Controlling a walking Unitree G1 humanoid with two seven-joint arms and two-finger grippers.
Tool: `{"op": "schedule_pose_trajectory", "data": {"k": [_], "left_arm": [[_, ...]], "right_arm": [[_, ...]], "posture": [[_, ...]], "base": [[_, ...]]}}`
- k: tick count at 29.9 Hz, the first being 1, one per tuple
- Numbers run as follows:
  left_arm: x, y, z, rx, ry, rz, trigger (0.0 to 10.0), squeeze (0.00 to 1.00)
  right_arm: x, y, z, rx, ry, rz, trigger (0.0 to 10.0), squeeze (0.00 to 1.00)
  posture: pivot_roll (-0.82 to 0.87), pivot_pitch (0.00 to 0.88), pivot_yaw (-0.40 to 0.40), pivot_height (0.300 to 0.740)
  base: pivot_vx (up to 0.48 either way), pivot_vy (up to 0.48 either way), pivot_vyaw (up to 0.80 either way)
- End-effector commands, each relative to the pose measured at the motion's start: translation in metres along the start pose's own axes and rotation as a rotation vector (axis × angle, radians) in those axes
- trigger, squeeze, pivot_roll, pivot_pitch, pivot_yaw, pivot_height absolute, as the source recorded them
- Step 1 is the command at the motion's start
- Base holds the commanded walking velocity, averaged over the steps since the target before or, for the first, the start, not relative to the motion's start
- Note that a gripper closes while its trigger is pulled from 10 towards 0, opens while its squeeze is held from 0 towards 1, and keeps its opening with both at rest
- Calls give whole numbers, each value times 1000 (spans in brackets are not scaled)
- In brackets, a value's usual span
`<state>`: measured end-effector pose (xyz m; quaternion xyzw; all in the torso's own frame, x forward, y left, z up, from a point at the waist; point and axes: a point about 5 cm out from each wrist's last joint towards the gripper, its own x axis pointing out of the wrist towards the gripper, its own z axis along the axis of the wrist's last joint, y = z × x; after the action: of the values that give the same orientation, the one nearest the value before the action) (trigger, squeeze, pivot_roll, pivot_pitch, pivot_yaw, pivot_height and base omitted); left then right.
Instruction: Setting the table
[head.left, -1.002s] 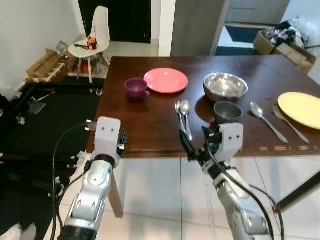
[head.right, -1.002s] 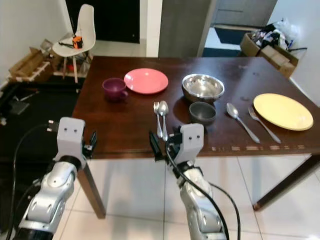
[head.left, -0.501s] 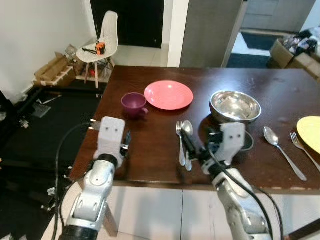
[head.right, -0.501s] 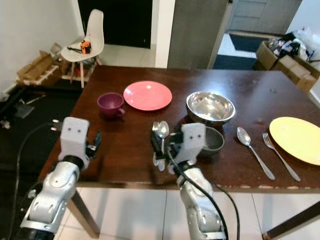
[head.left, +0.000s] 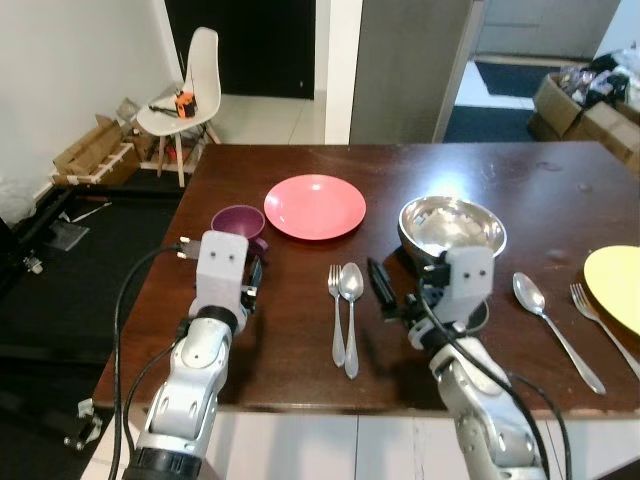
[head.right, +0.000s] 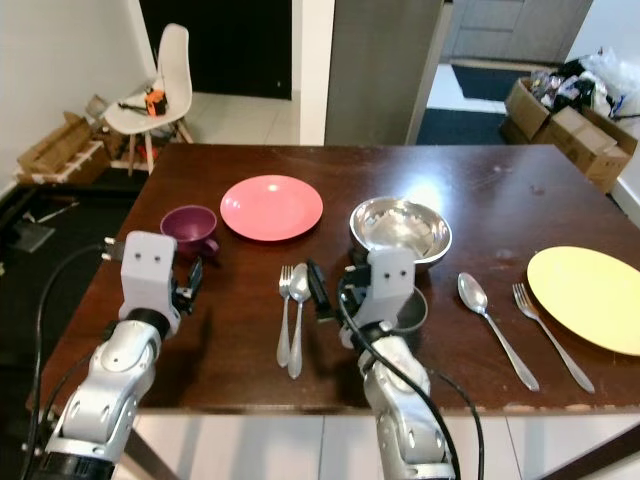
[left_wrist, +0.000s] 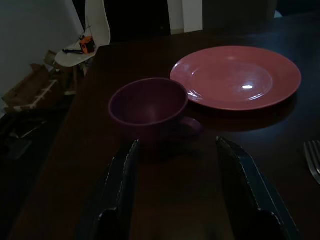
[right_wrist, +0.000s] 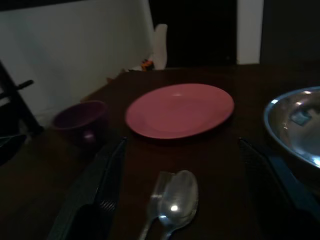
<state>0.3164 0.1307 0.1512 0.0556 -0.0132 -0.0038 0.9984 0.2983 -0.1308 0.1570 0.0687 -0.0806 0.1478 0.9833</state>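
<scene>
Fork (head.left: 335, 315) and spoon (head.left: 350, 310) side by side at mid-desk, just in front of the right tool (head.left: 395, 300), at about its 10 o'clock. Nearer now than half a second back: whole view shifted, so camera and body stepped in, things themselves unmoved. Right tool spread wide, grasping nothing, fork and spoon between its fingers in the wrist view. Probably closing in for a pick of the cutlery. Pink plate (head.left: 314, 206) at 12 o'clock of the fork; purple cup (head.left: 238, 222) just beyond the left tool (head.left: 248, 283), likewise released and empty. Steel bowl (head.left: 452, 226) at 2 o'clock, grey bowl (head.right: 412, 308) behind the right wrist, second spoon (head.left: 555, 313), second fork (head.left: 603, 320) and yellow plate (head.left: 614, 290) at 3 o'clock. Dark wood desk (head.left: 280, 340); tiled floor, white chair (head.left: 185, 95) at 11 o'clock, boxes (head.left: 88, 150) by the wall.
</scene>
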Motion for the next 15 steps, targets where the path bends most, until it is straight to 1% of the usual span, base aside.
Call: {"op": "schedule_pose_trajectory", "data": {"k": [1,6,8,12,13,15], "left_arm": [[-2,0,-5,-10,21,-3,10000,0],[-2,-1,-4,-3,18,-22,10000,0],[-2,-1,-4,-3,19,-25,10000,0],[-1,8,-4,14,18,-22,10000,0],[0,11,-3,19,18,-17,10000,0],[0,12,-3,21,18,-16,10000,0]], "right_arm": [[-2,-1,-3,-7,9,-3,10000,0],[-3,-1,-5,-9,23,1,10000,0],[-3,-1,-8,-19,54,5,10000,0],[-6,5,-19,-5,112,51,10000,0],[-8,10,-25,11,151,90,10000,0],[-9,12,-27,20,160,102,10000,0]], "posture": [[-67,0,88,740],[-65,0,89,740],[-65,0,89,740],[-60,0,90,740],[-57,0,90,740],[-56,0,90,740]], "base": [[0,0,0],[0,0,0],[0,0,0],[0,0,0],[0,0,0],[0,0,0]]}}
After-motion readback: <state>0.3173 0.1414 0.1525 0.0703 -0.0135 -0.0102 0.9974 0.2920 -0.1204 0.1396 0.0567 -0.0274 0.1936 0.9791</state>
